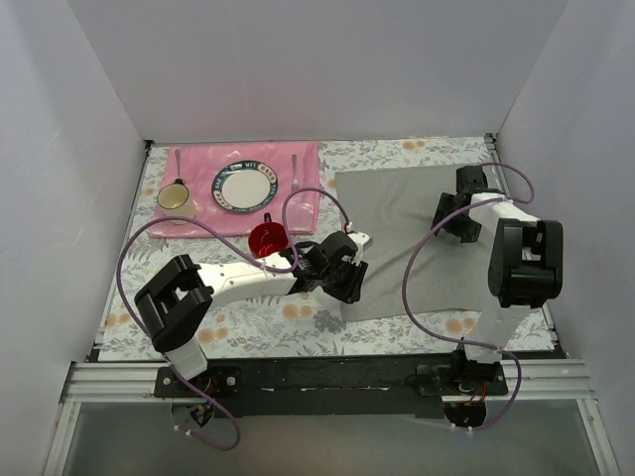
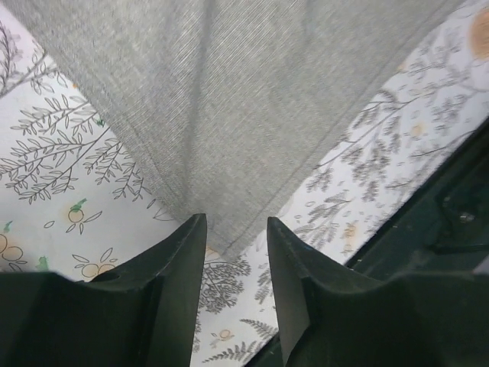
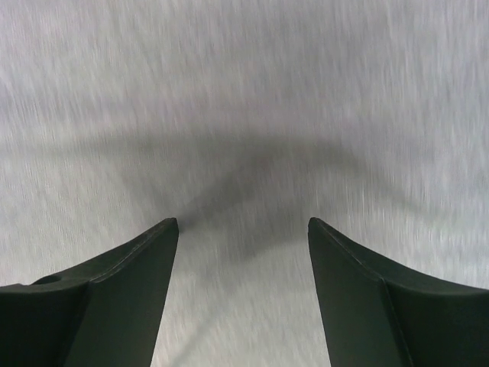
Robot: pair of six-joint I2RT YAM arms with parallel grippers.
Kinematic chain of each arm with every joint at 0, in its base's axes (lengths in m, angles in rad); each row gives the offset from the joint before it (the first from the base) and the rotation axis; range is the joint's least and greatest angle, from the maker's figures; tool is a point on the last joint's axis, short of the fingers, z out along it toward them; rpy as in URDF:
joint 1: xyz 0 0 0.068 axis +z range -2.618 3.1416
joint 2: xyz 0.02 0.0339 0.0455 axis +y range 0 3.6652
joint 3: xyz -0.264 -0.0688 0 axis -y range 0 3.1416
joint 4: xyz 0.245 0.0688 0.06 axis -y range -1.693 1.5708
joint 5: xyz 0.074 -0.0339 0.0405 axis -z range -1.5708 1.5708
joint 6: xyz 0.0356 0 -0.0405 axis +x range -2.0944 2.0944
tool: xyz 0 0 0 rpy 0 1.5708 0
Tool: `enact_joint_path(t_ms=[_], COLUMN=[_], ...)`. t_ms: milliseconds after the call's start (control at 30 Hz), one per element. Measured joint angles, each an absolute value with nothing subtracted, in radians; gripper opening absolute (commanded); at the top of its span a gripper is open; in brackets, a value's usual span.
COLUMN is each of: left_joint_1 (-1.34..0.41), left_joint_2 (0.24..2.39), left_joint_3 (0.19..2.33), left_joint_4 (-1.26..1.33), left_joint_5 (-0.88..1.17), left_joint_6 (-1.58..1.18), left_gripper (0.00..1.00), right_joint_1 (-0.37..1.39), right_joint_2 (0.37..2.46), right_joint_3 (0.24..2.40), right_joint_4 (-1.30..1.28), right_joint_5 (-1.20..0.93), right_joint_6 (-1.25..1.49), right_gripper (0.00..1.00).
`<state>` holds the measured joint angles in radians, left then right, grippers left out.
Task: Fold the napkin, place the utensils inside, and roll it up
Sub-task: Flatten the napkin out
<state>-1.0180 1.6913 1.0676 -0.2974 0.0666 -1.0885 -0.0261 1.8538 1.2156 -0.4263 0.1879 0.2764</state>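
Observation:
The grey napkin (image 1: pixel 407 233) lies spread flat on the right half of the table. My left gripper (image 1: pixel 348 290) hovers at its near-left corner. In the left wrist view that corner (image 2: pixel 229 229) reaches just between the parted fingertips of the left gripper (image 2: pixel 237 229), with a crease running up the cloth; the jaws are open and grip nothing. My right gripper (image 1: pixel 446 220) is low over the napkin's far-right part, open, with only grey cloth (image 3: pixel 244 115) under the right gripper (image 3: pixel 243 225). Two slim utensils (image 1: pixel 295 172) (image 1: pixel 178 164) lie on the pink placemat.
On the pink placemat (image 1: pixel 213 223) at the back left are a patterned plate (image 1: pixel 244 186) and a cream mug (image 1: pixel 177 201). A red cup (image 1: pixel 267 239) stands just in front of it, beside my left arm. White walls enclose three sides; a black rail (image 1: pixel 317 377) runs along the near edge.

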Motion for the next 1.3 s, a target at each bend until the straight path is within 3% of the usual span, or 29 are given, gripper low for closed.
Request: enact_joint_path(t_ms=[167, 333, 600, 1000, 1300], left_joint_1=[-1.005, -0.936, -0.78, -0.678, -0.64], left_joint_2=[1.647, 1.678, 1.934, 2.253, 2.286], left_joint_3=[1.137, 1.253, 1.501, 1.708, 1.716], left_joint_4=[-0.299, -0.271, -0.219, -0.195, -0.248], left_joint_5=[0.097, 0.144, 0.231, 0.281, 0.26], left_joint_6=[-1.113, -1.156, -1.222, -1.212, -1.14], left_gripper=[0.4, 0.39, 0.36, 0.35, 0.35], right_joint_1=[-0.026, -0.018, 0.065, 0.262, 0.26], right_joint_2=[1.623, 1.476, 1.389, 1.312, 1.279], right_joint_3=[1.022, 0.863, 0.711, 0.62, 0.6], right_joint_4=[-0.45, -0.442, -0.434, -0.324, -0.343], right_joint_5=[0.111, 0.048, 0.034, 0.092, 0.141], right_joint_6=[0.284, 0.29, 0.305, 0.4, 0.459], right_gripper=[0.76, 0.65, 0.45, 0.45, 0.48])
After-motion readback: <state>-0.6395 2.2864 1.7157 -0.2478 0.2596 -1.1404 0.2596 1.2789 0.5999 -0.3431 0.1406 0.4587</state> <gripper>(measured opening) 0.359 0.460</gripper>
